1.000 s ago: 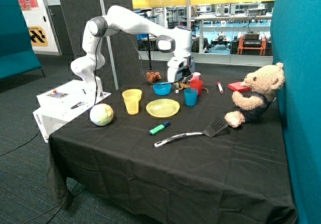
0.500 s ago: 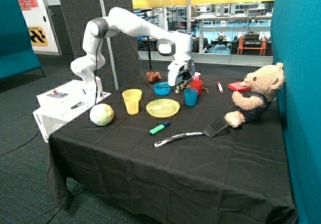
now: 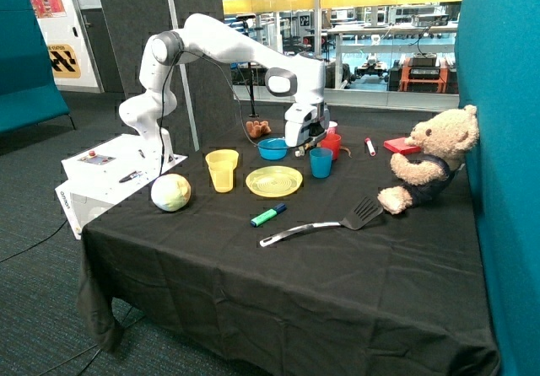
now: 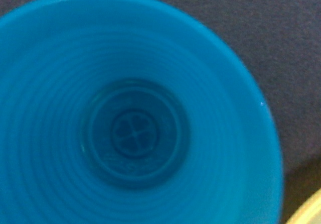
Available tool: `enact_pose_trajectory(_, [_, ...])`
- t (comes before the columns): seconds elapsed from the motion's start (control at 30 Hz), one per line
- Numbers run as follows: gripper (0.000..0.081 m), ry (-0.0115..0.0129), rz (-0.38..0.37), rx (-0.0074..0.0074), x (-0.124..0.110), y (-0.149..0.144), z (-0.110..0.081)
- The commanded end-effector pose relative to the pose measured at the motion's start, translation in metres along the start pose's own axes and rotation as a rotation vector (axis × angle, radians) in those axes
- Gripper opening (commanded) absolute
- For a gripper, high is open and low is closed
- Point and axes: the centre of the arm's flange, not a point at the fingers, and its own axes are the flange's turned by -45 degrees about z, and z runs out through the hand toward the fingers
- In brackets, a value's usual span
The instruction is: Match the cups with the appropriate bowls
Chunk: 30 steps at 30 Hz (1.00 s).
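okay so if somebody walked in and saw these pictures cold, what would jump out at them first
Probably the white robot arm, its gripper low over the back of the black-clothed table between the blue bowl and the blue cup. The wrist view is nearly filled by the inside of the blue cup, seen straight down. The teddy bear sitting at the table's edge against the teal wall also catches the eye.

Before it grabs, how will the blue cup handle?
Blue cup looks like thin ribbed plastic and empty in the wrist view, so probably light and a bit squeezable. It is tall for its base, so a sideways nudge from the gripper could tip it toward the red mug close behind.
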Motion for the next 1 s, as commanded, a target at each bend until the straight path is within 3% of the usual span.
enact_pose_trajectory(0.0, [0.0493,-0.0042,-0.012,-0.0032,0.008,-0.014,0.004])
enact_pose_trajectory(0.33, [0.0495,-0.0042,-0.027,-0.0031,0.006,-0.013,0.017])
enact_pose_trajectory(0.73, [0.0493,-0.0042,-0.03,-0.0031,0.006,-0.005,0.019])
enact_pose_trajectory(0.77, [0.0246,-0.0042,-0.03,-0.0031,0.006,-0.005,0.019])
enact_pose_trajectory(0.8, [0.0368,-0.0042,-0.032,-0.0031,0.006,-0.005,0.019])
enact_pose_trajectory(0.83, [0.0184,-0.0042,-0.033,-0.0031,0.006,-0.005,0.019])
enact_pose_trajectory(0.87, [0.0338,-0.0042,-0.033,-0.0031,0.006,-0.005,0.02])
enact_pose_trajectory(0.9, [0.0417,-0.0042,-0.034,-0.0031,0.005,-0.005,0.02])
enact_pose_trajectory(0.97, [0.0473,-0.0042,-0.034,-0.0031,0.005,-0.005,0.021])
